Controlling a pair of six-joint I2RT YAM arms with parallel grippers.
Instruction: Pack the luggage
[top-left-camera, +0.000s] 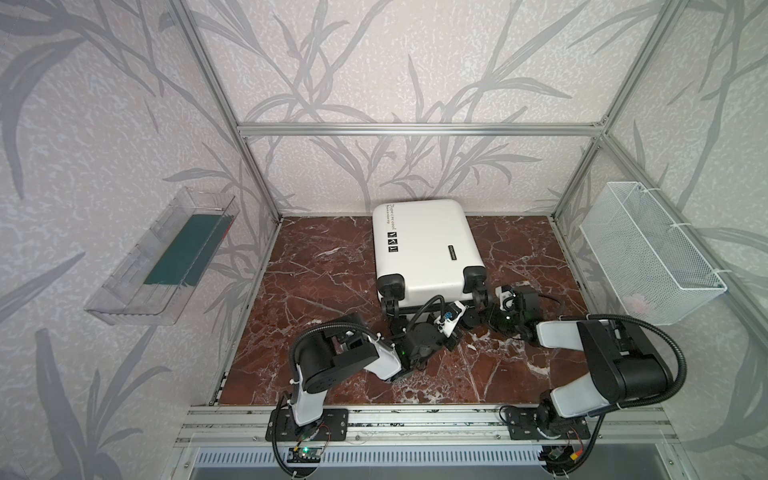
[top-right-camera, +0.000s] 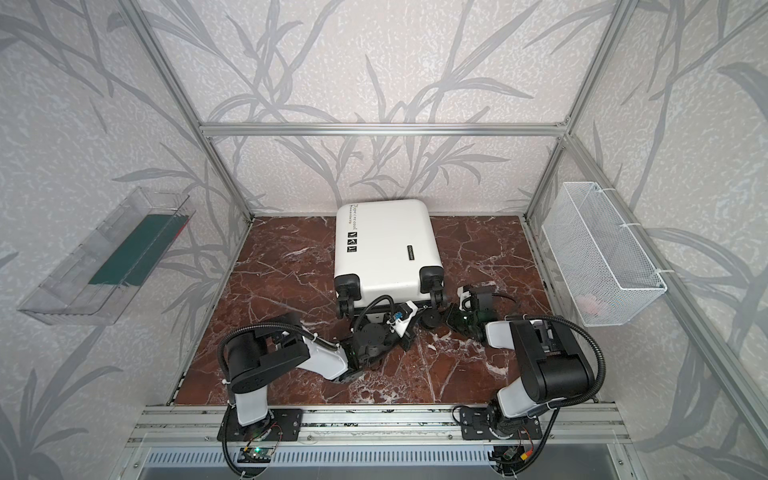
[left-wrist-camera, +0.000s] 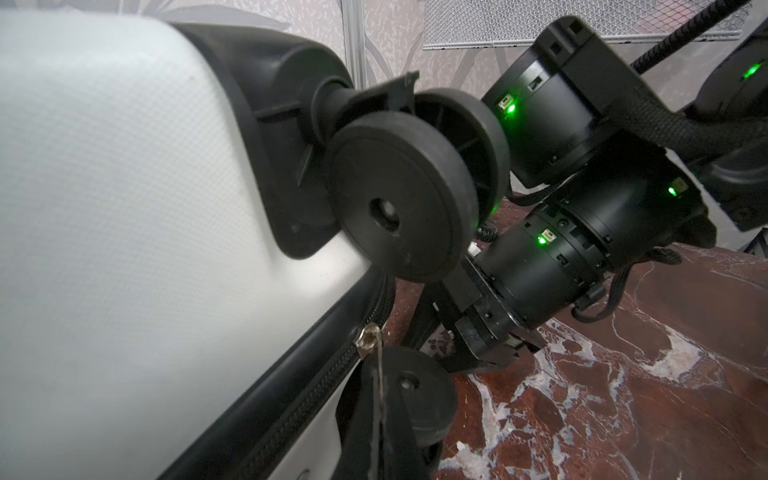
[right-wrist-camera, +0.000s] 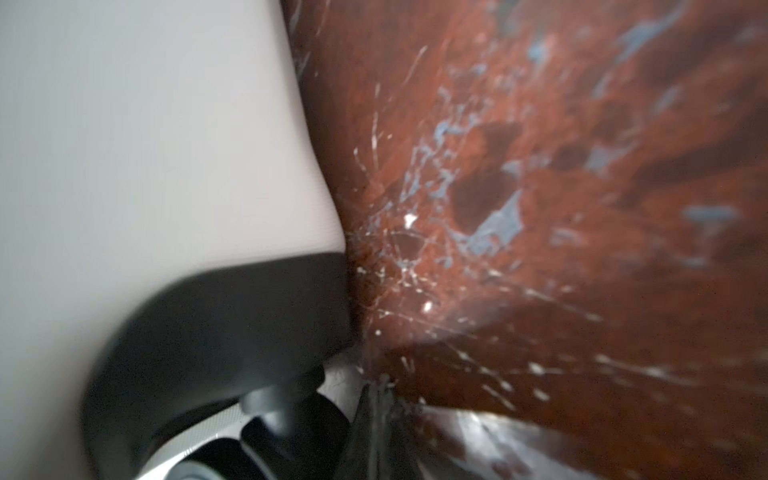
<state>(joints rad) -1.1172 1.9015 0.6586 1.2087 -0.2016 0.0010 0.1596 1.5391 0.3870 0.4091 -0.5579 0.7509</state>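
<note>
The luggage (top-left-camera: 428, 245) (top-right-camera: 386, 245) is a white hard-shell suitcase. It lies flat and closed at the back middle of the table, its black wheels (left-wrist-camera: 399, 199) pointing to the front. My left gripper (left-wrist-camera: 380, 368) (top-left-camera: 455, 311) is at the wheel end, shut on the thin metal zipper pull (left-wrist-camera: 369, 338) of the black zipper. My right gripper (right-wrist-camera: 376, 399) (left-wrist-camera: 478, 349) (top-left-camera: 484, 309) is low by the right wheel housing (right-wrist-camera: 232, 324), close to the table. Its fingers are shut, and I see nothing between them.
A clear plastic bin (top-left-camera: 124, 291) with a dark green item hangs on the left wall. A white wire mesh basket (top-left-camera: 652, 249) hangs on the right wall with something pinkish at its bottom. The red marble tabletop (top-left-camera: 324, 291) is fenced by aluminium posts.
</note>
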